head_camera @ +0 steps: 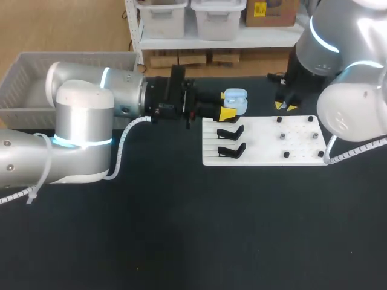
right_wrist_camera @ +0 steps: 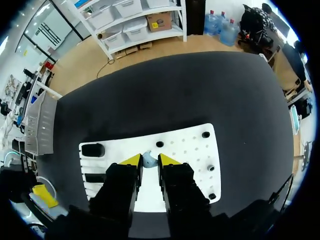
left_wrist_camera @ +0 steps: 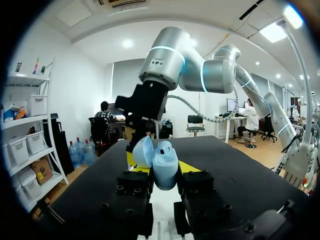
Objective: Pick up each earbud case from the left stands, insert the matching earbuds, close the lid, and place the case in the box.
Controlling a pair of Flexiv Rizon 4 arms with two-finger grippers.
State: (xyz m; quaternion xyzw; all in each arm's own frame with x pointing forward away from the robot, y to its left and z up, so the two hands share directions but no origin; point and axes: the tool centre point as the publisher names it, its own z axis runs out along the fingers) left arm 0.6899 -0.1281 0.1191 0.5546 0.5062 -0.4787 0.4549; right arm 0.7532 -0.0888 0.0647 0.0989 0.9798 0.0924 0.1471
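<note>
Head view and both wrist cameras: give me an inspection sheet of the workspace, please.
Surface: black table, with a white stand board on it.
Job's things: light blue earbud case, lid open; earbud; grey box at the left.
Clutter: nothing seen.
Grippers: left gripper shut on the earbud case; right gripper shut on the earbud.
Cables: white wrapped cable along the left arm.
Surroundings: nobody reaches over the table.

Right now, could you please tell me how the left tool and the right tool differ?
The left tool grips a light blue earbud case with its lid open; the right tool pinches a small earbud. The left tool is open slightly wider around its load, the right tool nearly closed. Both carry something light blue.
</note>
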